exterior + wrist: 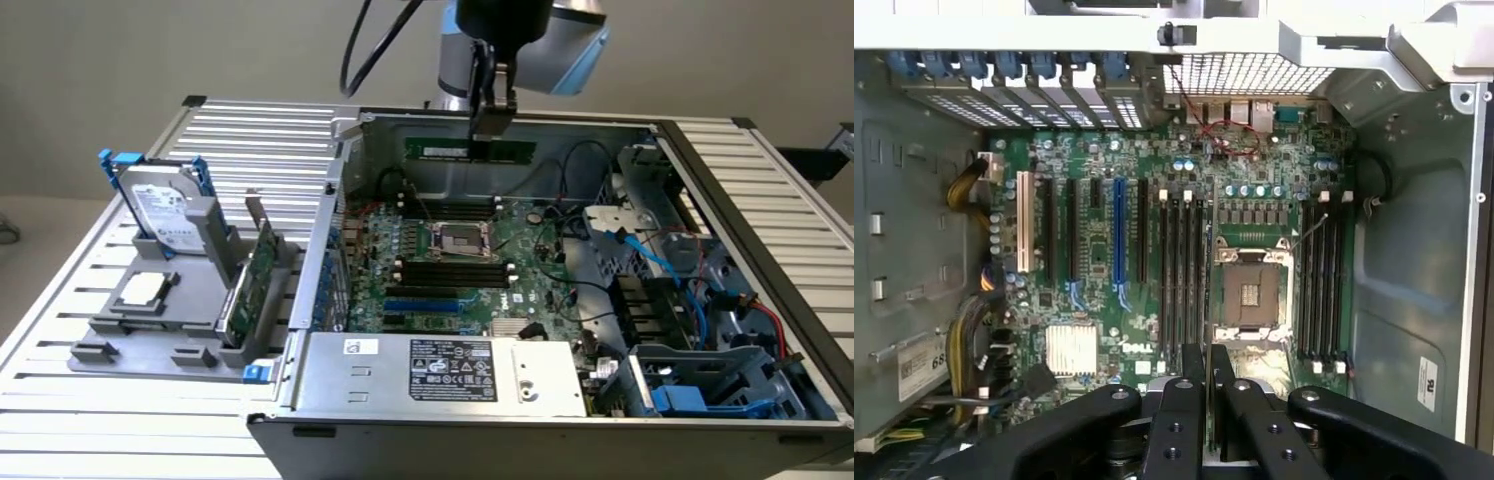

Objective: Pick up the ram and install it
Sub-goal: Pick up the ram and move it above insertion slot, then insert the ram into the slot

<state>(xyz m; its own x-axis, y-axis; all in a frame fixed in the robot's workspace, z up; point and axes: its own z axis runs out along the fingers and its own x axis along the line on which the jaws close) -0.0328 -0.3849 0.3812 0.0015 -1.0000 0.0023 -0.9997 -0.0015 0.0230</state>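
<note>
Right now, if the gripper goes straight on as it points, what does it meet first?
Likely the black memory slots beside the CPU socket, touched first by the ram in the gripper; depth is unclear.

You have one ram (438, 151), one case (534, 445), one board (1094, 215) and one socket (1251, 295). Eight black slots (1176, 280) flank the socket, four on each side of it. Farther from the socket you count one blue slot (1119, 230), one white slot (1022, 235), one drive (167, 210) and one card (254, 285).
</note>
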